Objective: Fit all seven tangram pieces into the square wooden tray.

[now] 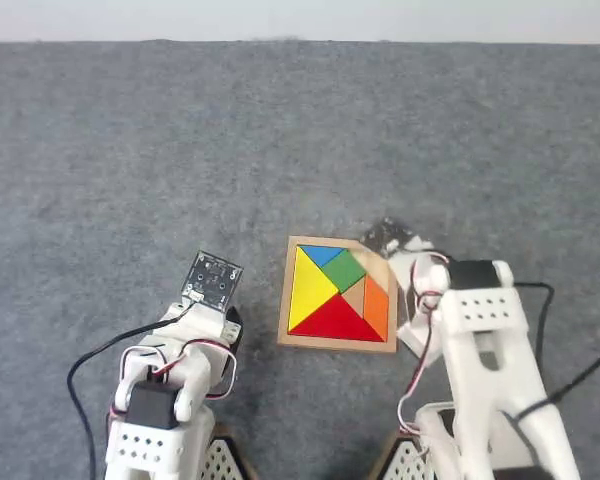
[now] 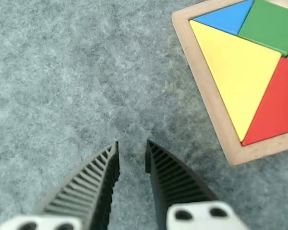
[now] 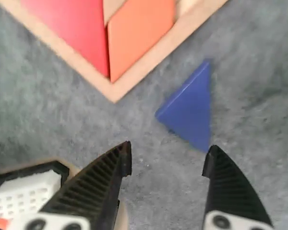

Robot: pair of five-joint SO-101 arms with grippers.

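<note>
The square wooden tray (image 1: 384, 345) lies between my two arms and holds a blue (image 1: 320, 255), a green (image 1: 345, 270), a yellow (image 1: 310, 290), a red (image 1: 335, 320) and an orange (image 1: 377, 305) piece. Bare wood shows at its middle and its far right corner. A dark blue triangle (image 3: 189, 112) lies flat on the carpet just outside the tray's corner (image 3: 115, 91). My right gripper (image 3: 168, 153) is open just short of that triangle, holding nothing. My left gripper (image 2: 132, 151) hovers over bare carpet left of the tray (image 2: 206, 91), its fingers a narrow gap apart and empty.
Grey carpet covers the whole table. The left arm (image 1: 185, 370) and right arm (image 1: 475, 310) stand at the near edge on either side of the tray. A pale wall strip runs along the far edge.
</note>
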